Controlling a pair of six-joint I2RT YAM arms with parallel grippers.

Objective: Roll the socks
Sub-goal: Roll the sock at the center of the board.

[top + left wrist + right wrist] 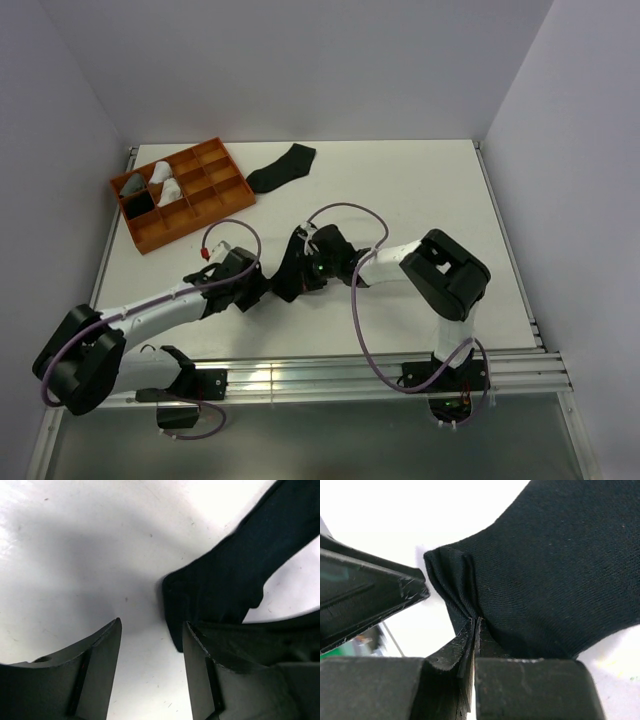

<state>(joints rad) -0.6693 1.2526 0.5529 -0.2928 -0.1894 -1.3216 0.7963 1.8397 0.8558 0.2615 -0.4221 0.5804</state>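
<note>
Right fingers (530, 690) pinched shut on bunched edge of black sock (560, 570) near centre of table (420, 180), left fingers (95, 675) parted, empty, just beside it; judged start of roll, next needing left grip on that edge.

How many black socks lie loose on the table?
2. The far sock lies beside the orange tray; the near sock is pinched by the right gripper mid-table. More may be hidden.

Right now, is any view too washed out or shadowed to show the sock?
Left wrist: table glares white at the top, soft shadow across its middle, black sock reads textureless. Right wrist: table blown out, sock knit sharp. Top external: even light, glare on the near rail.
</note>
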